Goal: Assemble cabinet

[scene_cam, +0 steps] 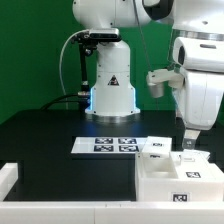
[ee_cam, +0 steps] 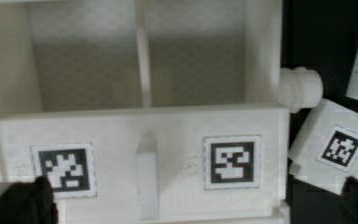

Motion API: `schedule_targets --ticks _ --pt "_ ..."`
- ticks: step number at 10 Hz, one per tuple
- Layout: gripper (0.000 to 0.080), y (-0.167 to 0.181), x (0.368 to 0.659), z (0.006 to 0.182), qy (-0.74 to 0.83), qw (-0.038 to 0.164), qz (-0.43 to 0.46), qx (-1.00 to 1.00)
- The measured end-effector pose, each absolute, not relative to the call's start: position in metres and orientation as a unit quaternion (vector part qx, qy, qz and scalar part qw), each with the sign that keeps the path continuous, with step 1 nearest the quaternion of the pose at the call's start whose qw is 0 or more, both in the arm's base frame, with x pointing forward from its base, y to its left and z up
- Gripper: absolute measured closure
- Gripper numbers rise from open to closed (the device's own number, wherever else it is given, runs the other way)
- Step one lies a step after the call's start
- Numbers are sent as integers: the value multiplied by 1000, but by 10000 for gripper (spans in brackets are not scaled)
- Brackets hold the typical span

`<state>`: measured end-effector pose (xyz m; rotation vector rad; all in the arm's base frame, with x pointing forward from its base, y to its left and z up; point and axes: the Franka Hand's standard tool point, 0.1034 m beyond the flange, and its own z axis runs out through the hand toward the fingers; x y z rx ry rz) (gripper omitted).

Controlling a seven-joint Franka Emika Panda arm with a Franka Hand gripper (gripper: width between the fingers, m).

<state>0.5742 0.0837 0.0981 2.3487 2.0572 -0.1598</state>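
The cabinet is a white box-shaped body at the exterior view's lower right. In the wrist view it fills most of the picture, with ribbed inner walls, a middle divider and two square tags on its near face. A round white knob sticks out of its side. My gripper hangs straight down over the cabinet's far edge. In the wrist view the gripper is open. Its dark fingertips stand wide apart at the two corners, with the cabinet's tagged wall between them. I cannot tell whether they touch it.
The marker board lies flat on the black table in front of the robot's base. A small flat white tagged panel lies beside the cabinet; it also shows in the wrist view. A low white fence runs along the front left.
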Motion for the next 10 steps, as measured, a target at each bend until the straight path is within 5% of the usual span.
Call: schedule_targets --ticks 3,4,8,10 --pt "2 88 540 94 561 1 -61 825" --pt "2 87 536 94 547 -12 -73 834" --pt "2 87 535 93 529 -12 -66 846" --pt "2 91 504 84 464 -22 -67 883"
